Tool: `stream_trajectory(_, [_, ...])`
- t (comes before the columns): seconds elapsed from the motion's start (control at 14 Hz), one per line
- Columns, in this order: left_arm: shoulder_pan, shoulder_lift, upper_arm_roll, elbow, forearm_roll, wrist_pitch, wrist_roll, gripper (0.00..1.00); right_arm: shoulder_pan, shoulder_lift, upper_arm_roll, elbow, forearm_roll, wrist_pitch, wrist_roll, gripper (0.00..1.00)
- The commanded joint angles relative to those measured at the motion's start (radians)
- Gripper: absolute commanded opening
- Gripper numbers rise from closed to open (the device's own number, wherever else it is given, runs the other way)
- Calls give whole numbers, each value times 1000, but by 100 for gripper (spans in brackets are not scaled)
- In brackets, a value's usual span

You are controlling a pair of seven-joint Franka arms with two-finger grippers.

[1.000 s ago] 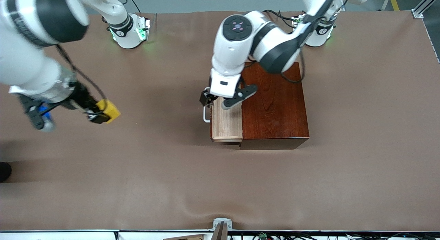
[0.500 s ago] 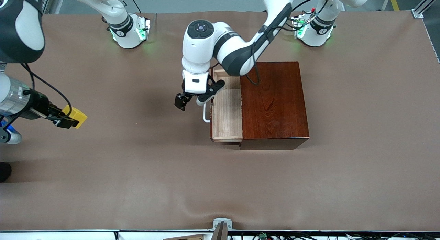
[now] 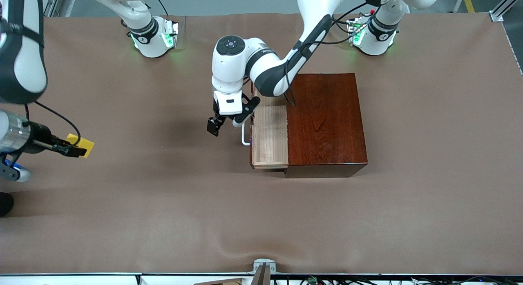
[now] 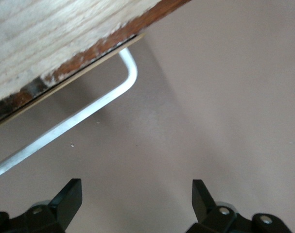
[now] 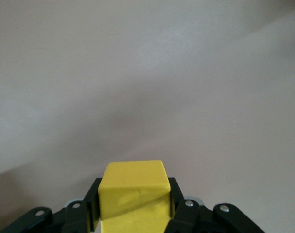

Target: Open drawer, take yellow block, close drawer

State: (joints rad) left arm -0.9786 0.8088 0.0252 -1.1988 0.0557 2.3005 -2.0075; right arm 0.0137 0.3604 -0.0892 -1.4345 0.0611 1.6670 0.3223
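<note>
The box [image 3: 327, 121] sits on the table [image 3: 261, 219], toward the left arm's end. Its drawer [image 3: 269, 138] stands pulled out on the side facing the right arm's end, the pale wood tray exposed and nothing visible in it. The white handle [image 3: 244, 137] projects from the drawer front.

The left gripper [image 3: 224, 123] hangs over the table just beside the drawer front, near the end of the handle farther from the front camera. Its fingers [image 4: 69, 196] are spread wide with nothing between them. In the left wrist view the handle [image 4: 89, 109] lies ahead of the fingertips and apart from them; whether the gripper is level with the handle or above it cannot be judged from the front view.

The right gripper [image 3: 75, 150] is well apart from the box, out over the table at the right arm's end. It is pinching the block [image 3: 80, 144]; the right wrist view shows the yellow cube [image 5: 133, 191] pressed between the two dark fingers [image 5: 181, 213], its top face and one side visible. The block appears clear of the table, though the gap itself is not plainly seen.
</note>
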Motion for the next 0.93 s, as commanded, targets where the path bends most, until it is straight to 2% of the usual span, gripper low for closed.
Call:
stream_trajectory(0.0, [-17, 35, 22, 30, 21, 7, -77, 100, -23, 44, 19, -21, -46, 31, -86, 0])
stream_trajectory(0.36, [-15, 49, 27, 28, 21, -71, -80, 100, -81, 143, 20, -21, -47, 111, -311, 0])
stream_trajectory(0.5, [-15, 47, 35, 28, 20, -108, -79, 100, -89, 161, 20, -41, -47, 126, -316, 0])
stream_trajectory(0.86, [-11, 36, 54, 30, 19, -177, -76, 100, -98, 154, 20, -220, -53, 296, -347, 0])
